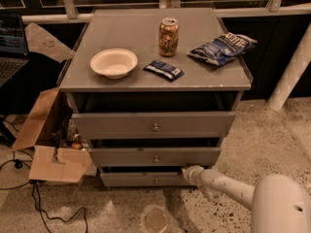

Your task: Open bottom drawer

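Observation:
The bottom drawer point(131, 179) is the lowest and narrowest grey front of the cabinet, with a small round metal knob point(156, 181) at its centre. It stands slightly pulled out, like the two drawers above it. My gripper point(187, 173) is on a white arm that reaches in from the lower right. It sits at the top right part of the bottom drawer's front, to the right of the knob, touching or nearly touching the panel.
The cabinet top point(112, 38) holds a white bowl point(113, 62), a soda can point(168, 36), a dark snack packet point(164, 70) and a blue chip bag point(222, 47). An open cardboard box point(46, 144) and cables point(43, 205) lie at the left. A white post point(291, 67) stands at the right.

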`<state>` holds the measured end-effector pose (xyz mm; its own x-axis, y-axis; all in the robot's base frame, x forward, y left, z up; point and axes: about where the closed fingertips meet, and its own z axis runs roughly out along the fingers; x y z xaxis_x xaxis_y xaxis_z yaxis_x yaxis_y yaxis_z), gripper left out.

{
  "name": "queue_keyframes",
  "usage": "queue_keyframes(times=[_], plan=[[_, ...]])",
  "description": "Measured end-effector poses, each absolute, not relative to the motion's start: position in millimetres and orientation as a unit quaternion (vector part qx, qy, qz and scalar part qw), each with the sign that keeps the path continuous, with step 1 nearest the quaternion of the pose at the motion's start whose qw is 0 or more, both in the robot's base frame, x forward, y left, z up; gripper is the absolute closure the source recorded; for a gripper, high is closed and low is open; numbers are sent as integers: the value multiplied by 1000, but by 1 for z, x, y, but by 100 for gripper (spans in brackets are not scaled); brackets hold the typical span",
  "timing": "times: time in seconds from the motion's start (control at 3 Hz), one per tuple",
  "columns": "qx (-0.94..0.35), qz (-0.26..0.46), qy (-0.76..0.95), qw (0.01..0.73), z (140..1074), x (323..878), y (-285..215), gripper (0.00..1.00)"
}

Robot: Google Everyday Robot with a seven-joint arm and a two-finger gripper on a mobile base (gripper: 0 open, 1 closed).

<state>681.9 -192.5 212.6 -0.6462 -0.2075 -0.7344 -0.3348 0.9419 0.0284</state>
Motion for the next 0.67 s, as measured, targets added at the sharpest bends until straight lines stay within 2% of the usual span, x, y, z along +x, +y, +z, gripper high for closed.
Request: queue_keyframes(times=[0.67], plan=[[-152, 64, 906, 389, 207, 687, -195, 100]])
